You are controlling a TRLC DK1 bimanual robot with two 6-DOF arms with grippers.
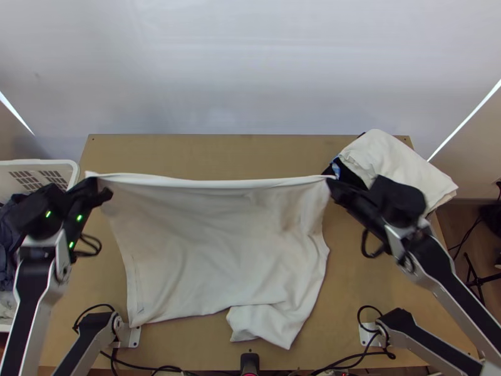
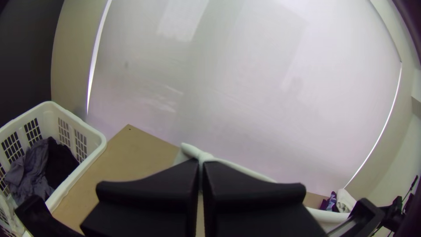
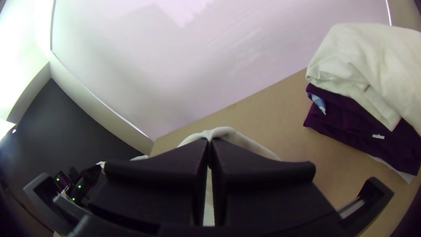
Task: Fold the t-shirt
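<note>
Toward ten and two o'clock over the tabletop (image 1: 213, 153), left gripper (image 2: 201, 162) and right gripper (image 3: 209, 142) have fingers closed on the pale t-shirt (image 1: 213, 250)'s far edge, likely to straighten it for folding; it drapes toward six.

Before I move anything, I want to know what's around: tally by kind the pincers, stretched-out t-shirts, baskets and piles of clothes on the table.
Pincers: 2, the left pincer and the right pincer
Stretched-out t-shirts: 1, the white t-shirt
Baskets: 1, the white basket
Piles on the table: 1, the clothes pile
Total: 5
</note>
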